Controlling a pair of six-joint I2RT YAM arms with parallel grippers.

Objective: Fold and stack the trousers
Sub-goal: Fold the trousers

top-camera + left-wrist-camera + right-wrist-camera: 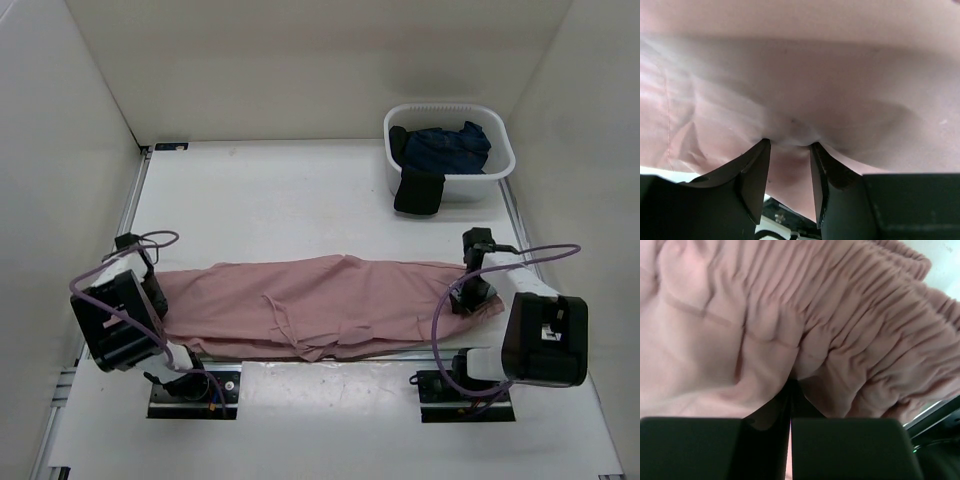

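Note:
The dusty-pink trousers lie stretched left to right across the near part of the table, with the thin drawstring loose on top. My left gripper is at their left end. In the left wrist view its jaws stand a little apart with the pink cloth beneath the tips. My right gripper is at the right end. In the right wrist view it is shut on the cloth just below the gathered waistband.
A white basket stands at the back right, holding a dark navy garment. A black cloth hangs over its front wall. White walls enclose the table on three sides. The trousers' near edge lies close to the arm bases.

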